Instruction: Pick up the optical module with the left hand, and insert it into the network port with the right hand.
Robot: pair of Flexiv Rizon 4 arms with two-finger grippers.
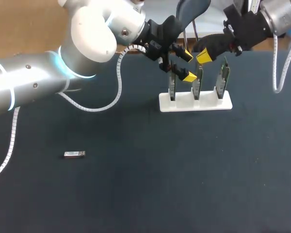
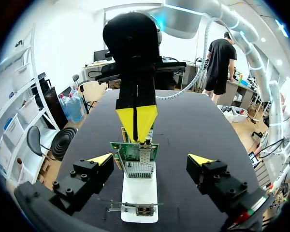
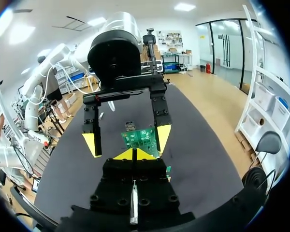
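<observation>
A dark table (image 1: 136, 194) seen from above. The optical module (image 1: 74, 154), a small silver bar, lies flat on the table at the near left, alone, well apart from both arms.

At the far middle stands a white holder (image 1: 195, 103) with three green circuit boards (image 1: 224, 77) upright in a row, side by side from left to right.

The left arm comes in from the left and crosses past the middle. The left gripper (image 1: 188, 66) hangs over the left part of the row, its two yellow-tipped fingers spread wide and holding nothing. In the left wrist view the left gripper (image 2: 151, 159) has the middle board (image 2: 135, 154) ahead of it, standing in the gap between the spread fingers; neither finger touches it.

The right arm comes in from the far right. The right gripper (image 1: 203, 57) hovers just above the boards, close to the left gripper. Its yellow tips are pressed together. Whether something thin is pinched between them cannot be told. In the left wrist view the right gripper (image 2: 136, 121) points down at the top edge of the middle board. In the right wrist view the right gripper (image 3: 134, 154) has that board (image 3: 141, 137) just ahead of its tips, with the spread left gripper (image 3: 127, 140) beyond
</observation>
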